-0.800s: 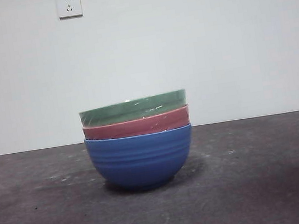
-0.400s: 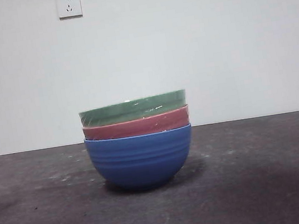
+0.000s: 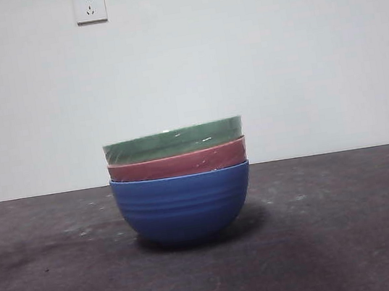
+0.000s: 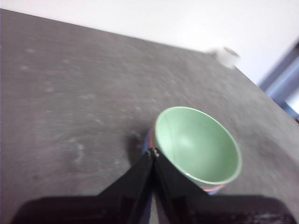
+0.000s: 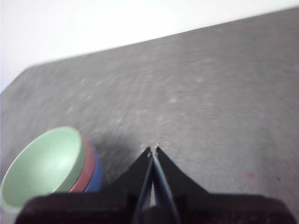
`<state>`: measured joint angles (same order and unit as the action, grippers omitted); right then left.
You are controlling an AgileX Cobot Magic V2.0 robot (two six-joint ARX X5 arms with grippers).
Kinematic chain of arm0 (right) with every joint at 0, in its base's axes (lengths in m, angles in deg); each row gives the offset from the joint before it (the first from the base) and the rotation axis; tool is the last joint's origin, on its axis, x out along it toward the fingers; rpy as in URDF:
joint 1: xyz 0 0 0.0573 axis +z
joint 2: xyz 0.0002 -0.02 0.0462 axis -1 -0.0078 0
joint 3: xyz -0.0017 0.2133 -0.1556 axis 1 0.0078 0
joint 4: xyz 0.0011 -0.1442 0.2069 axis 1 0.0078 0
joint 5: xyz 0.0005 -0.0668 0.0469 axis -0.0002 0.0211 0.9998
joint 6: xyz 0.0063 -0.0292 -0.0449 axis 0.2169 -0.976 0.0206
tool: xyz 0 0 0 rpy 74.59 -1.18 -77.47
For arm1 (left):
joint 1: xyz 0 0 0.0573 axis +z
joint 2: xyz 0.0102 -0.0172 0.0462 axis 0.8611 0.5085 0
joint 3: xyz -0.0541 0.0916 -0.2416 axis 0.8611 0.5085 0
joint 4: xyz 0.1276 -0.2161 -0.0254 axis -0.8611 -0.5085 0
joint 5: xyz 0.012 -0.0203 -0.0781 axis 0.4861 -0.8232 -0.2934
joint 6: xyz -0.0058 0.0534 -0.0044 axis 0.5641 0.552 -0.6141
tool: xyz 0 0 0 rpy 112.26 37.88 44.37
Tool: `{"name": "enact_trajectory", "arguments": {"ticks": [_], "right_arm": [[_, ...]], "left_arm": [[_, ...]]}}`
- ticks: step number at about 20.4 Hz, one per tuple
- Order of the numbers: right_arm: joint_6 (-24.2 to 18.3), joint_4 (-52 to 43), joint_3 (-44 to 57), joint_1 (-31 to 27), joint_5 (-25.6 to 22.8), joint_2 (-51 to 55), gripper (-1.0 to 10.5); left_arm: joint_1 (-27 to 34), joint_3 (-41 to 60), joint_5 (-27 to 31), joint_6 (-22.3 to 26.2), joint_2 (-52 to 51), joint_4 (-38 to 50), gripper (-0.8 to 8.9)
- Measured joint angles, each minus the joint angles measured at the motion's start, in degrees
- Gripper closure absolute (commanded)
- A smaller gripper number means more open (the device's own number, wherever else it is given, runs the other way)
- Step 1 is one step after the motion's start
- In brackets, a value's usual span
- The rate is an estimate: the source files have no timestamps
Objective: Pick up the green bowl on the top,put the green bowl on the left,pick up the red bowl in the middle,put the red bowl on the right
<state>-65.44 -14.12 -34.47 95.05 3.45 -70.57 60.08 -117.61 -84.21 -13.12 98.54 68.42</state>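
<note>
Three bowls stand nested in one stack at the middle of the table. The green bowl (image 3: 173, 140) is on top, the red bowl (image 3: 177, 163) sits under it, and a blue bowl (image 3: 184, 205) is at the bottom. My left gripper (image 4: 153, 151) is shut and empty, above the table with its tips well away from the green bowl (image 4: 197, 145). My right gripper (image 5: 153, 150) is shut and empty too, above bare table, apart from the green bowl (image 5: 43, 165) and the red bowl (image 5: 86, 169). No arm shows in the front view.
The dark grey table (image 3: 355, 238) has worn pale marks. A white wall with two sockets (image 3: 89, 6) stands behind. A small white object (image 4: 227, 56) sits blurred near the table's far edge in the left wrist view.
The stack of bowls has not moved. The shadow on the table in front of the bowls has darkened a little.
</note>
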Motion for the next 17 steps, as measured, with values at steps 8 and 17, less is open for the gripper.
{"name": "enact_trajectory", "arguments": {"ticks": [8, 17], "right_arm": [[-11.8, 4.7, -5.9, 0.0, 11.5, -11.4, 9.4], [-14.4, 5.2, -6.0, 2.8, 14.1, -16.0, 7.3]], "left_arm": [[-3.3, -10.4, -9.1, 9.7, 15.6, -6.6, 8.17], [-36.8, -31.3, 14.7, 24.8, 41.3, -16.8, 5.01]]}}
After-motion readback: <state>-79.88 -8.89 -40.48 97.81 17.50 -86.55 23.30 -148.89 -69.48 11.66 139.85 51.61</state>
